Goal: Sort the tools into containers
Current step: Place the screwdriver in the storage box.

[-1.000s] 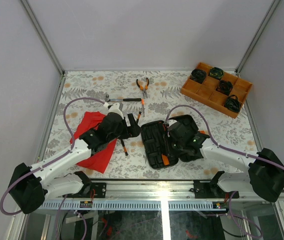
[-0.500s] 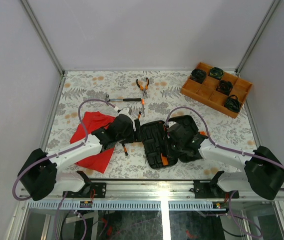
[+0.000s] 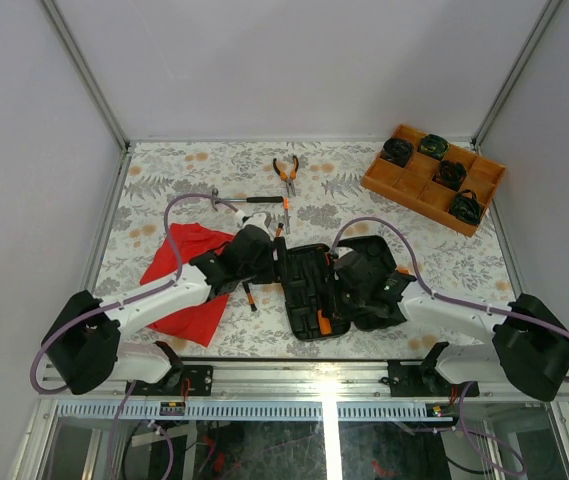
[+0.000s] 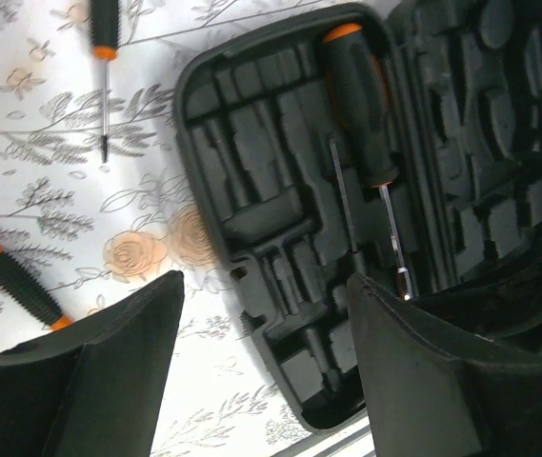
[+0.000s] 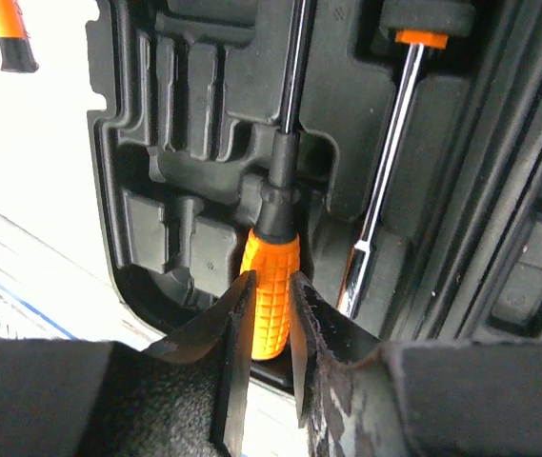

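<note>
The flower-patterned table point(image 3: 164, 180) carries, at lower centre of the top view, a black ribbed plastic tool case point(image 3: 309, 290), lying open. The right gripper point(image 5: 269, 319) has its jaws clenched on a small orange-handled screwdriver point(image 5: 271, 276) that lies inside the case. The left gripper point(image 4: 261, 295) holds its jaws released, with nothing between them, above the case's left half. Farther up lie a steel hammer point(image 3: 249, 200) and orange-handled pliers point(image 3: 285, 172).

Nothing legible in any view: no text, brand, number or sign. On the black ribbed plastic tool case point(image 4: 251, 190) the moulded slots look plain. The orange-handled screwdriver point(image 5: 271, 276) shows knurling only. The floral-patterned desk point(image 3: 164, 170) carries flower print, no lettering.
</note>
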`<state>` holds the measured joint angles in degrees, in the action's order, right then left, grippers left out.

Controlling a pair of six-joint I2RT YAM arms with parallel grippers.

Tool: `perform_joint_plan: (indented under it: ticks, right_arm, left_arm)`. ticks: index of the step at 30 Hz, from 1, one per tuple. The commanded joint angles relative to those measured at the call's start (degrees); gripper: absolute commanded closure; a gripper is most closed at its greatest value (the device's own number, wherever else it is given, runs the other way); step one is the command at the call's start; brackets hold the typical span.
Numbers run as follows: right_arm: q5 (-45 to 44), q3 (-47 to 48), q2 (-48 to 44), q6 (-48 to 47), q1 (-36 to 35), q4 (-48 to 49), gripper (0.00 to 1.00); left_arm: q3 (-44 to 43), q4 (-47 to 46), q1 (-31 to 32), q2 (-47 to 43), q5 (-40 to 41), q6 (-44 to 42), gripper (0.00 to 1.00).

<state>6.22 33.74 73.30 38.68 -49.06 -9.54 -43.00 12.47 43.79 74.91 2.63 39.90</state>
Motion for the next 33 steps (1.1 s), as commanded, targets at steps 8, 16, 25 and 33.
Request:
perform_joint_plan:
  ticks: [8, 16, 25, 33]
  right_arm:
    - [-9.0, 4.5, -7.4, 1.0, -0.9, -5.4, 0.65]
    - [-10.2, 3.8, -5.5, 3.7, -0.9, -2.9, 0.68]
    - [-24.9, 4.3, -6.8, 5.9, -0.4, -15.1, 0.64]
    - [-17.4, 2.4, -8.5, 1.9, 1.8, -13.6, 0.55]
  left_arm:
    - [-9.0, 2.4, 3.9, 4.5, 6.5, -1.5, 0.38]
    - [-11.0, 3.6, 4.1, 6.2, 7.2, -1.6, 0.43]
    - [-5.9, 4.4, 1.8, 2.3, 9.3, -2.3, 0.41]
    - [-4.0, 4.4, -0.9, 1.0, 7.0, -3.3, 0.41]
